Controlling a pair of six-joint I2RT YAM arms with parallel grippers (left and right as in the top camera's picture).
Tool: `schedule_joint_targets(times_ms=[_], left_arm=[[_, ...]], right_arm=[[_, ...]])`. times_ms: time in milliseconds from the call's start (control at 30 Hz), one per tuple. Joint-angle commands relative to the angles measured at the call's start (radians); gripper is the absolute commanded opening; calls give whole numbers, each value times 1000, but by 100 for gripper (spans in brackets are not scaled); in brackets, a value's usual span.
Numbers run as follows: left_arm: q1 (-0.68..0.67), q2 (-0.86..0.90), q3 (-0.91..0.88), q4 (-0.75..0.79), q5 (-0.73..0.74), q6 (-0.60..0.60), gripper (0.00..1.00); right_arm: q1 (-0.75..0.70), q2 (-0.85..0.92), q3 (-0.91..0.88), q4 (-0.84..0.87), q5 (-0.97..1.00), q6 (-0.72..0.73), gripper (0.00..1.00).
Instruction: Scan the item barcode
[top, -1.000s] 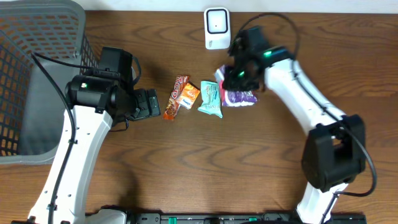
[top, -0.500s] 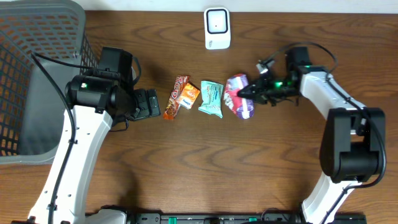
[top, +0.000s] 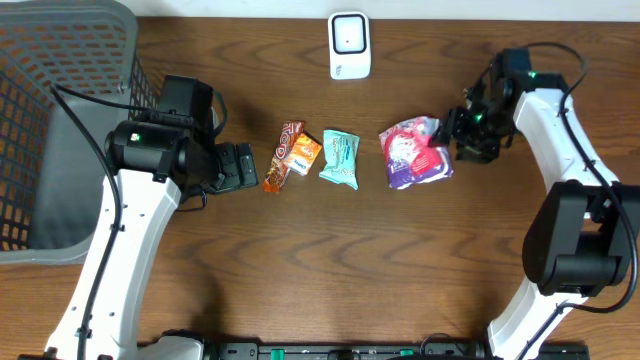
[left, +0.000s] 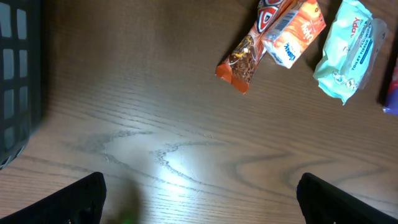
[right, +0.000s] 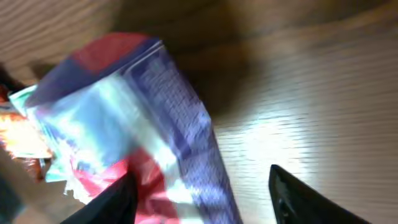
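The purple, red and white snack bag (top: 414, 153) lies flat on the table, right of the other snacks. My right gripper (top: 461, 138) is at the bag's right edge. In the right wrist view its jaws stand apart around the bag (right: 155, 124), with a gap to the right finger (right: 305, 199), so it is open (right: 202, 202). The white barcode scanner (top: 349, 45) stands at the back middle. Left of the snacks, my left gripper (top: 243, 166) hangs open over bare wood (left: 202, 208), holding nothing.
A brown chocolate bar (top: 281, 158), an orange packet (top: 301, 153) and a teal packet (top: 340, 159) lie in a row mid-table; they also show in the left wrist view (left: 244, 48). A grey wire basket (top: 60, 110) fills the left side.
The right arm swung the bag from beside the scanner out to the right, set it down flat, and its jaws opened. The left arm has not moved.
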Motion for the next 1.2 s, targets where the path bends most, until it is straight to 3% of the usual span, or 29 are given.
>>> schedule_joint_targets(times_ms=[0, 100, 200, 400, 633, 867, 1167], left_arm=[[-1, 5, 2, -5, -6, -13, 98], [-1, 5, 2, -5, -6, -13, 98], [-1, 5, 2, -5, -6, -13, 98], [-1, 5, 2, -5, -6, -13, 98], [-1, 5, 2, -5, -6, -13, 98], [-1, 5, 2, -5, -6, -13, 98], [-1, 5, 2, -5, -6, -13, 98]], right_arm=[[23, -10, 35, -17, 86, -16, 78], [29, -7, 33, -18, 86, -70, 93], [29, -6, 33, -18, 126, -93, 99], [23, -5, 33, -10, 138, -93, 99], [22, -2, -2, 14, 143, -93, 86], [90, -2, -50, 59, 90, -209, 89], [230, -2, -50, 97, 55, -225, 91]])
